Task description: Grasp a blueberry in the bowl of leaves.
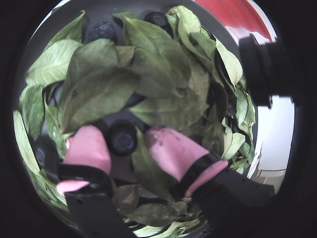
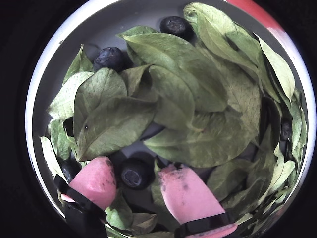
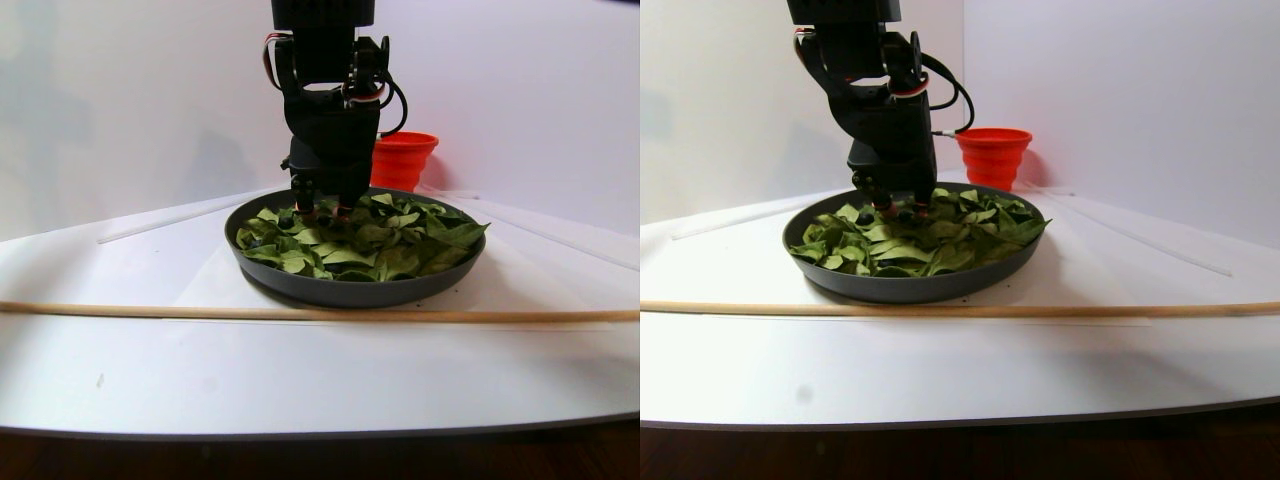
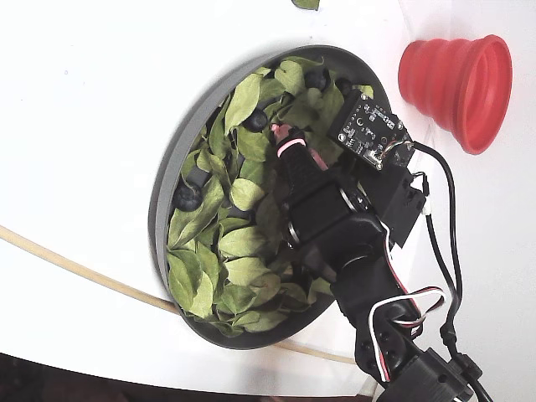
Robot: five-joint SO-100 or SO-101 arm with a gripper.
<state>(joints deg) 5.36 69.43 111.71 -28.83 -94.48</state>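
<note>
The dark grey bowl of leaves point(image 4: 159, 209) holds many green leaves point(image 2: 198, 84) and a few dark blueberries. My gripper point(image 2: 134, 167) reaches down into the bowl, open, with its pink fingertips point(image 2: 96, 179) on either side of one blueberry point(image 2: 133, 172). There are small gaps between that berry and each pad. The same berry point(image 1: 123, 139) lies between the fingers of the gripper point(image 1: 120, 135) in both wrist views. Other blueberries point(image 2: 110, 57) lie at the far rim, and one point(image 2: 69, 169) sits just left of the left finger. The stereo pair shows the gripper point(image 3: 322, 212) low among the leaves.
A red ribbed cup point(image 4: 456, 79) stands beyond the bowl, also in the stereo pair point(image 3: 402, 158). A thin wooden stick point(image 3: 300, 314) lies across the white table in front of the bowl. One stray leaf point(image 4: 306, 3) lies outside the bowl.
</note>
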